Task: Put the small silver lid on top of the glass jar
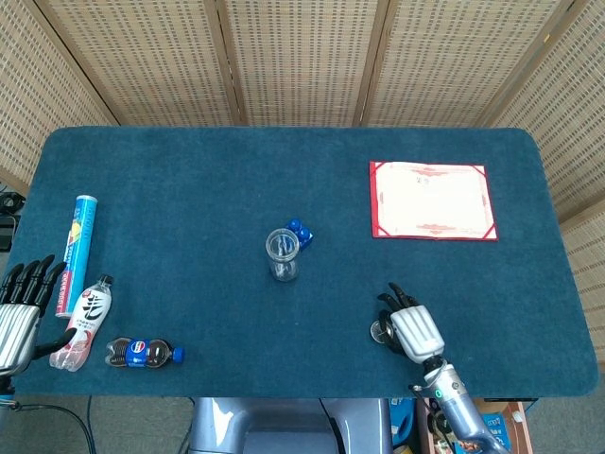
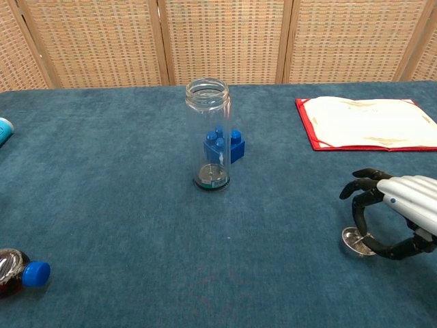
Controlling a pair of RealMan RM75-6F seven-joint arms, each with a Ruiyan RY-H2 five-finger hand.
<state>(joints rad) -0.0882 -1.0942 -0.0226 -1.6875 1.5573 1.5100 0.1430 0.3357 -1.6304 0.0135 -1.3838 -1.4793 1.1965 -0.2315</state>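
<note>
Right hand (image 2: pixel 399 215) arches over the small silver lid (image 2: pixel 356 240), fingertips at its rim, lid flat on the blue surface (image 1: pixel 189 208); a firm hold cannot be confirmed. Pinch opposite edges and lift level. Glass jar (image 2: pixel 209 134) stands upright, well beyond and leftward.

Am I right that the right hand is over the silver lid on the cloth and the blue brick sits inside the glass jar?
Not quite: the blue brick stands behind the glass jar, outside it, as the head view shows. The rest holds: the right hand is curled over the silver lid on the cloth.
</note>
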